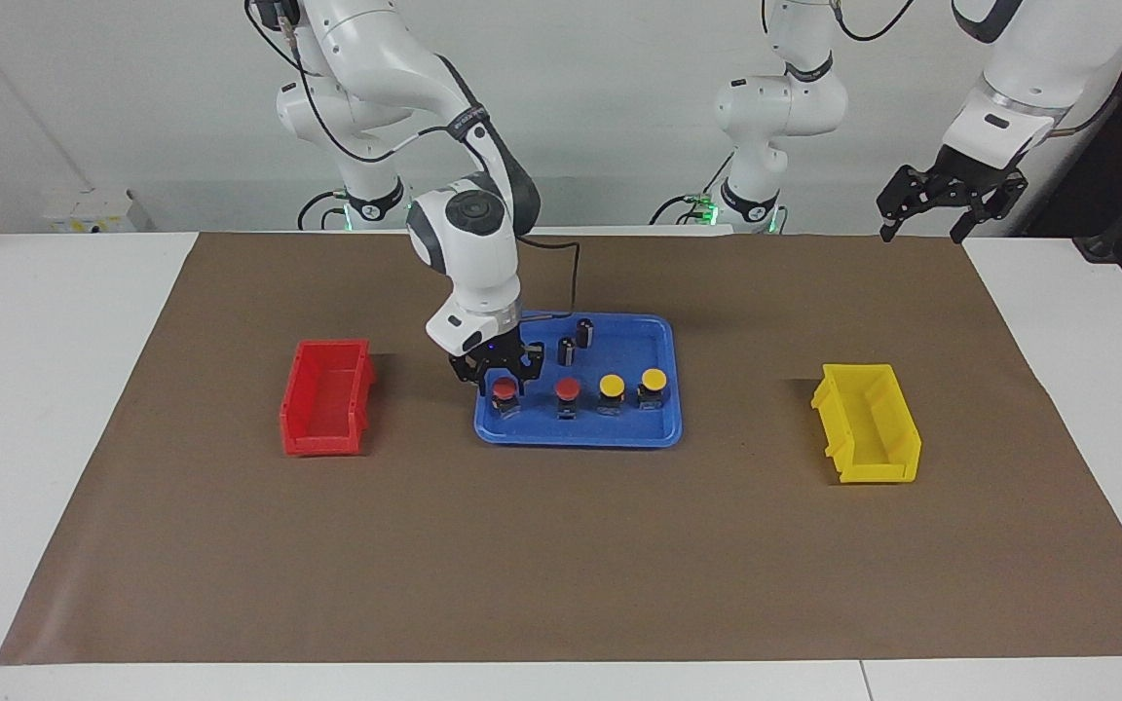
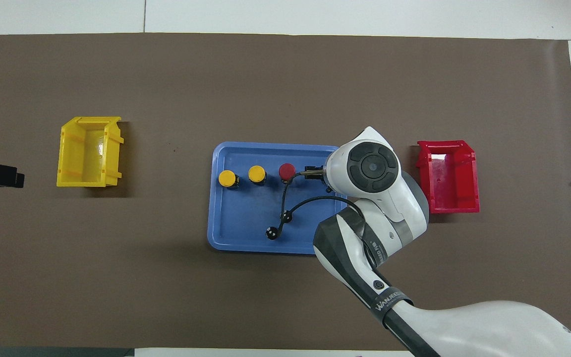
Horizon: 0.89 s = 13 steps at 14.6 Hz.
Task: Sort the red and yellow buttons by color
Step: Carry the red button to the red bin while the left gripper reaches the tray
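Observation:
Four buttons stand in a row in the blue tray (image 1: 580, 433), along its side farther from the robots. Two have red caps (image 1: 504, 389) (image 1: 568, 390) and two have yellow caps (image 1: 611, 386) (image 1: 654, 379). My right gripper (image 1: 505, 397) is down in the tray, open, with a finger on each side of the red button nearest the right arm's end. In the overhead view that button is hidden under the right hand; the other red button (image 2: 286, 171) and both yellow ones (image 2: 256, 173) (image 2: 227, 178) show. My left gripper (image 1: 941, 214) waits open, raised at the left arm's end.
A red bin (image 1: 322, 443) stands toward the right arm's end and a yellow bin (image 1: 878, 472) toward the left arm's end, both empty. Two dark cylinders (image 1: 567, 350) (image 1: 585, 334) stand in the tray nearer the robots. Brown paper covers the table.

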Available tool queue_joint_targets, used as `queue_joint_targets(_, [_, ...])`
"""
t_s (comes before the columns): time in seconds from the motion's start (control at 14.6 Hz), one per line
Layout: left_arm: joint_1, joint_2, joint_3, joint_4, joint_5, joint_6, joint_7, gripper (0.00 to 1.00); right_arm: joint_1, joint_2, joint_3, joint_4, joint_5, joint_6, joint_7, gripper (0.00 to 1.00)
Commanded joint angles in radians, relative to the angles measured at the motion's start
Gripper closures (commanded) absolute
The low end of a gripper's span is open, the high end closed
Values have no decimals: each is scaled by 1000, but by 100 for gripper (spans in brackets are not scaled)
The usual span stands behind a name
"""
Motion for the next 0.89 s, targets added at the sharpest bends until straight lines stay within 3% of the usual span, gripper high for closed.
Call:
queue_joint_targets(0.0, [-5,-60,0,-89,-3,59,9,0,-1,5,4,37,-8,-6,-13,78])
queue_joint_targets(0.21, [-13,-48,-9,-87,-5,104,0,0,-33,6,3,230,-8,-229,-24,81])
queue_joint_targets(0.34, [-85,-8,-11,-87,-5,151,-65,0,-114,-71,3,261,-2,-343,-118,81])
queue_joint_targets(0.62, [-309,125,-9,-113,-5,363,-415,0,-333,-266,1,68,58,-393,-420,81])
queue_joint_targets(0.82, [-419,275,-9,-116,-5,501,-550,1,-448,-349,0,-96,108,-309,-571,81])
